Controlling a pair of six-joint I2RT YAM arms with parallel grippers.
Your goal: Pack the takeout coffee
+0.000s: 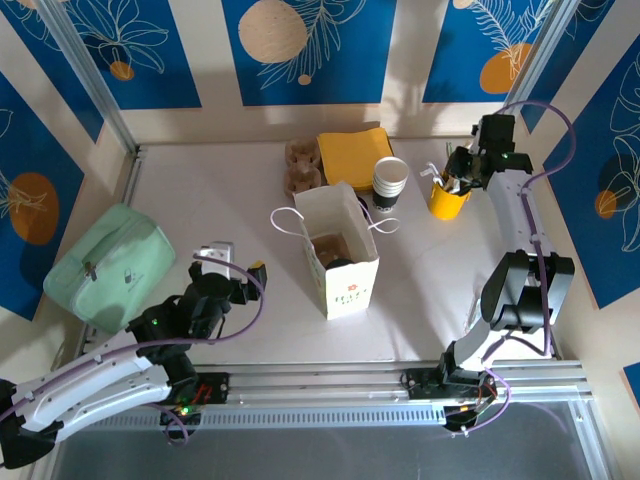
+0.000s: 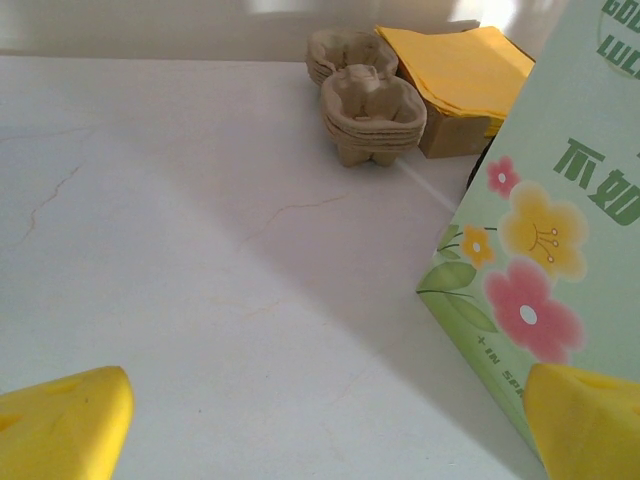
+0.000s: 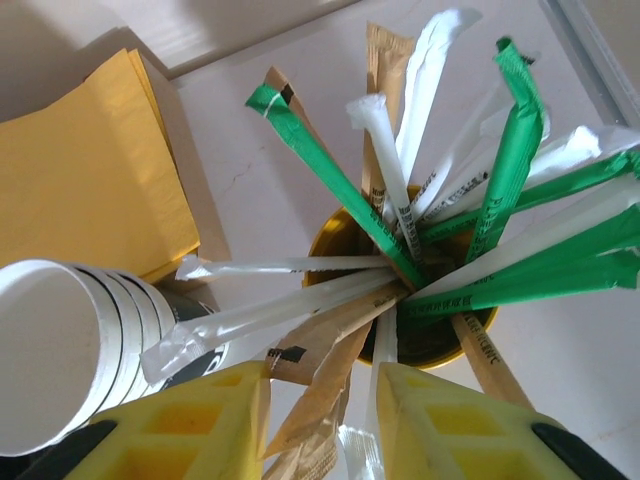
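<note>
Presently straw-picking at the far yellow pot (image 1: pixel 449 203): right claw (image 3: pixel 325 390) parted, nothing gripped; left claw (image 2: pixel 325 420) wide open, empty; next, pinch one wrapper (image 3: pixel 290 265).

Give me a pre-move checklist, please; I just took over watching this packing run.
Right gripper open over the yellow cup of wrapped straws and sachets: ok.
One wrapper singled out between its fingers: cannot tell.
Stack of white-rimmed paper cups clear of those fingers: not ok, it looks close.
White flower-printed paper bag upright, mouth open: ok.
Left gripper open beside the bag: ok.
Dark round shape inside the bag is the black-lidded takeout coffee: cannot tell.
</note>
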